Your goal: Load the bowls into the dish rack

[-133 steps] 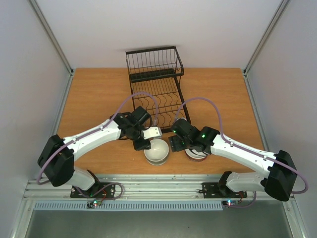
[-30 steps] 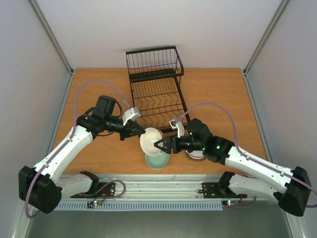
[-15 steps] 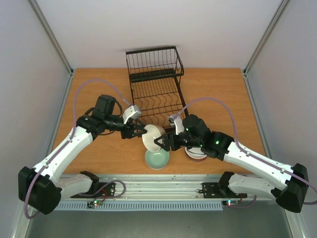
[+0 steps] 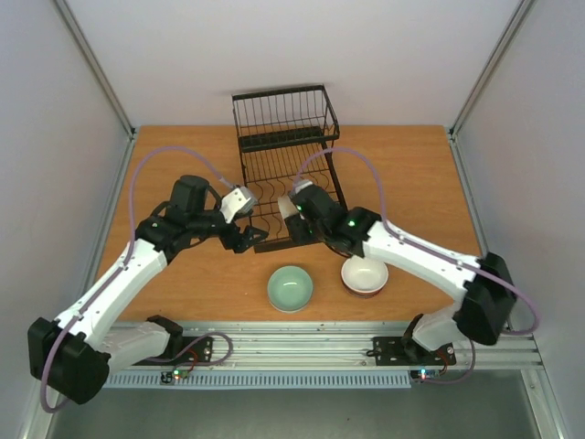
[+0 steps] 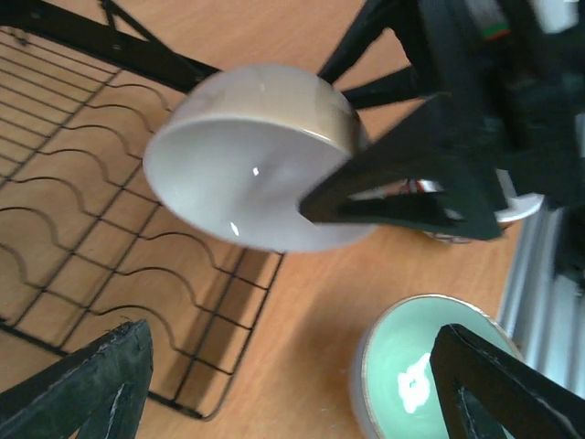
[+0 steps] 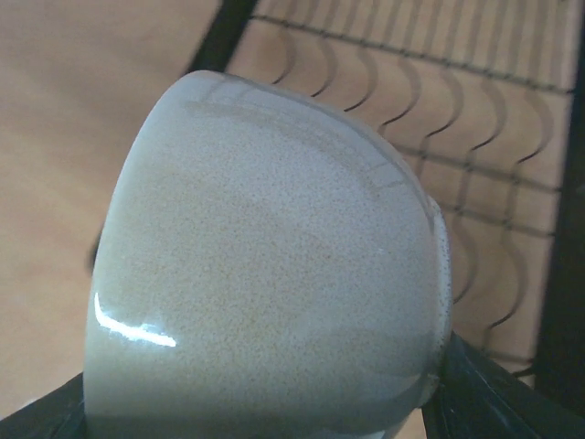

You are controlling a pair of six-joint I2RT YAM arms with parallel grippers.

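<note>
My right gripper [image 4: 294, 225] is shut on a cream bowl [image 6: 274, 302], its fingers [image 6: 498, 398] on either side of it. The bowl [image 5: 247, 165] hangs tilted on its side over the near end of the black wire dish rack [image 4: 288, 155]. Seen from above, the right gripper mostly hides it. My left gripper [image 4: 241, 238] is just left of the rack's near corner, open and empty, with its fingers [image 5: 87, 384] spread wide. A pale green bowl [image 4: 291, 288] and a dark red bowl [image 4: 365, 275] with a white inside sit upright on the table near the front.
The rack's taller basket section [image 4: 283, 114] stands at the far end, and its curved dividers [image 6: 430, 119] lie right behind the held bowl. The green bowl [image 5: 439, 375] sits to the front right of my left gripper [image 5: 288, 366]. An aluminium rail [image 4: 292, 347] runs along the front edge.
My left gripper opened, let go of the cream bowl and drew back left. The right arm, still holding the bowl, carried it away from the front and over the rack's near end.
</note>
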